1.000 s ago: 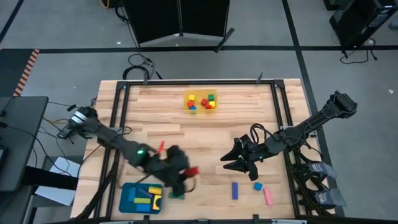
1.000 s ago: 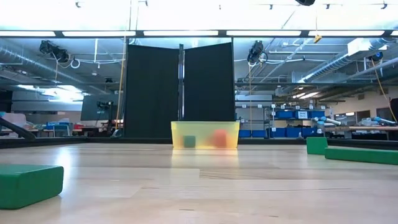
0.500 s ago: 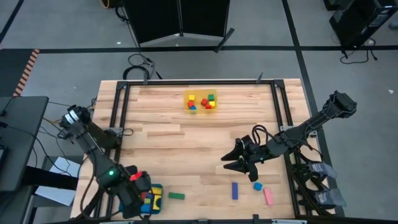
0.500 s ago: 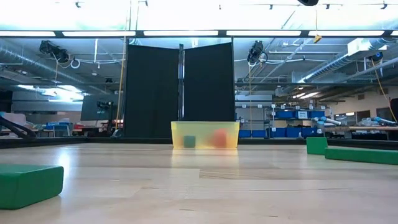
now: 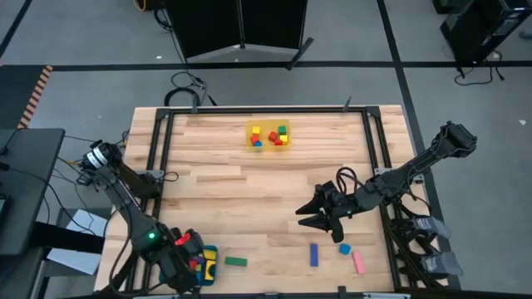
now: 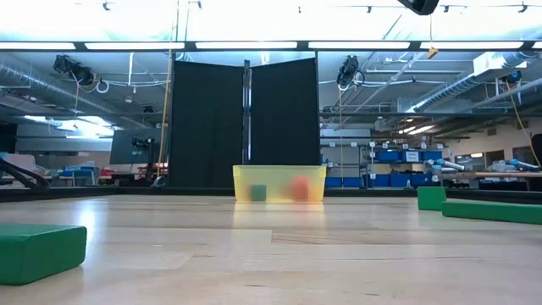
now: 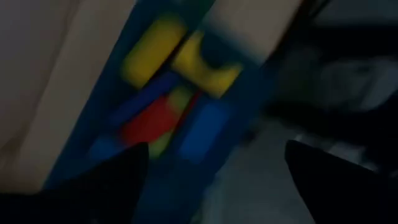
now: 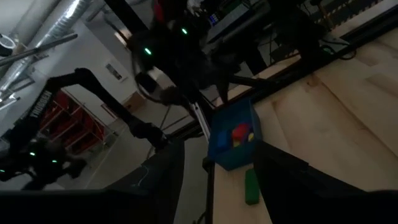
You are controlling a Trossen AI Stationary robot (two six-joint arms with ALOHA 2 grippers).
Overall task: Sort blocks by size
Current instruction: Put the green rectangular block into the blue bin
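My left gripper hangs open over the teal tray at the table's near left corner. In the left wrist view its fingers stand wide apart above the yellow, red and blue bars that lie in the tray. My right gripper hovers open and empty right of the table's middle. A green bar, a blue bar, a blue cube and a pink bar lie flat on the table near its front edge. Small cubes sit in the yellow tray at the far middle.
A black metal frame runs around the wooden table top. The right wrist view looks across to the teal tray, the green bar and the left arm. The yellow tray stands far off in the low view.
My left gripper has swung from the table's near middle toward the left and near edges, and now hangs over the teal tray. The green bar stays where it lay. My right arm has kept still.
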